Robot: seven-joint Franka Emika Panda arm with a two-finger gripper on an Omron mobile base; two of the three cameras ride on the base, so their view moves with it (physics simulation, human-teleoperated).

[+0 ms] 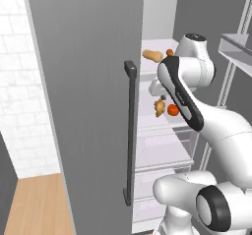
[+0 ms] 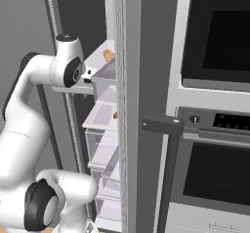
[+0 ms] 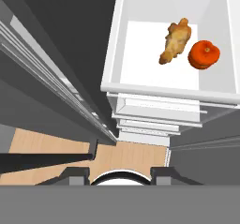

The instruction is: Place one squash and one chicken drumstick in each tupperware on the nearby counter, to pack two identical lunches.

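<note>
The arm reaches deep into the open fridge, so its elbow could knock the door [image 1: 83, 106] or a shelf rim on the way down. A chicken drumstick [image 3: 176, 41] and the round squash [image 3: 204, 54] lie touching near the shelf's [image 3: 154, 73] far corner; grabbing one may roll the other. The end effector [image 3: 121, 174] hangs above the shelf's front edge, holding nothing; how far it is parted I cannot tell.

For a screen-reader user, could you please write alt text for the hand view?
Looking down into an open fridge, a golden-brown chicken drumstick lies beside a small round orange-red squash on a white shelf. Further shelf edges step down beneath it toward a wooden floor.
</note>
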